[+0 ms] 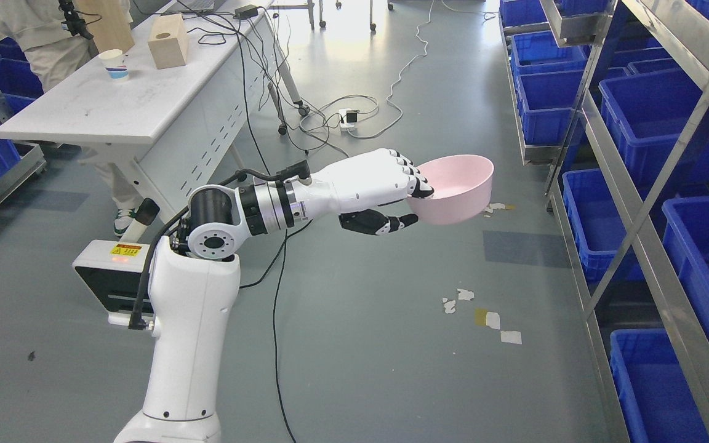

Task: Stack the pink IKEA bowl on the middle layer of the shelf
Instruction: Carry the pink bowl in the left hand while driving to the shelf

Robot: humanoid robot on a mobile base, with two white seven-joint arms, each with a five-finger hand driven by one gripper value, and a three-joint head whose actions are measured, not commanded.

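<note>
A pink bowl [458,187] hangs in the air above the grey floor, left of the metal shelf [631,203]. My left hand [408,203] is shut on the bowl's near rim: fingers [413,178] curl over the edge into the bowl and the thumb presses under it. The bowl is held level, mouth up, and looks empty inside. My left arm reaches in from the lower left. No right arm shows.
The shelf at right carries several blue bins [650,117] on its layers. A white table [127,98] at upper left holds a paper cup [114,64] and a wooden box [168,40]; a person stands behind it. Cables [354,117] trail over the floor.
</note>
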